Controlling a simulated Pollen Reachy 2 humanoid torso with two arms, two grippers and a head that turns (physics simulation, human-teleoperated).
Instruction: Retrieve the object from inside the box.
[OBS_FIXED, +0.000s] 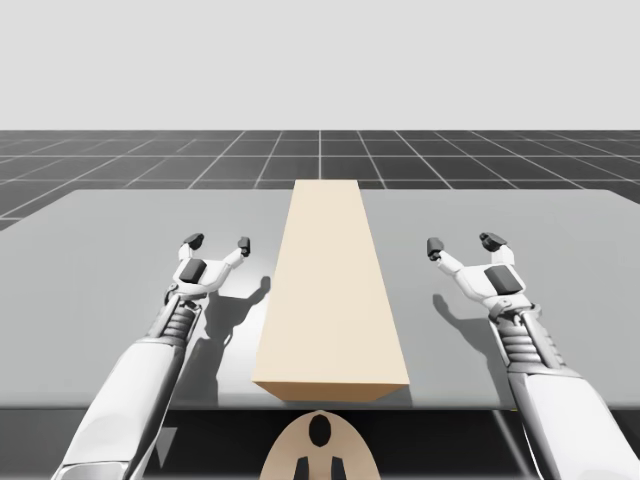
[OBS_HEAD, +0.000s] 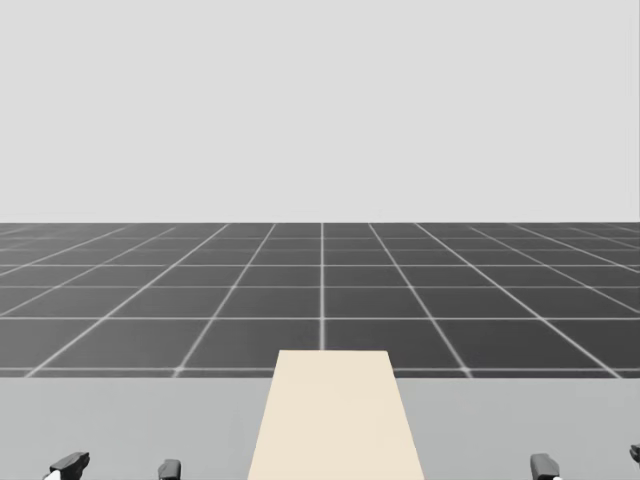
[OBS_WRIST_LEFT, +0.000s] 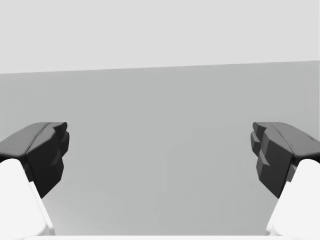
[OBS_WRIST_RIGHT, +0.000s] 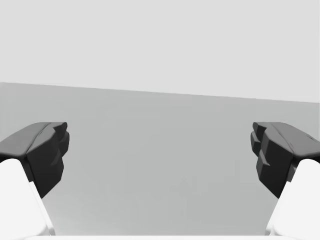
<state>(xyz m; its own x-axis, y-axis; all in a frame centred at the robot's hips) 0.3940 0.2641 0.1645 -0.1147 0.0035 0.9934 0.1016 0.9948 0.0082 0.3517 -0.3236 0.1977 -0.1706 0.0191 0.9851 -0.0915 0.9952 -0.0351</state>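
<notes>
A long tan box (OBS_FIXED: 330, 285) with a closed flat top lies lengthwise down the middle of the grey table (OBS_FIXED: 100, 260); its far end is also in the head view (OBS_HEAD: 335, 420). What it holds is hidden. My left gripper (OBS_FIXED: 217, 243) hovers open to the left of the box, nothing between its fingers (OBS_WRIST_LEFT: 47, 152). My right gripper (OBS_FIXED: 463, 243) hovers open to the right of the box, also with nothing between its fingers (OBS_WRIST_RIGHT: 275, 152). In the head view my left gripper (OBS_HEAD: 118, 464) and right gripper (OBS_HEAD: 590, 460) flank the box.
Bare grey table surface (OBS_WRIST_LEFT: 160, 150) lies ahead of each gripper and on both sides of the box. Beyond the table's far edge (OBS_FIXED: 320, 190) stretches a dark gridded floor (OBS_HEAD: 320, 290).
</notes>
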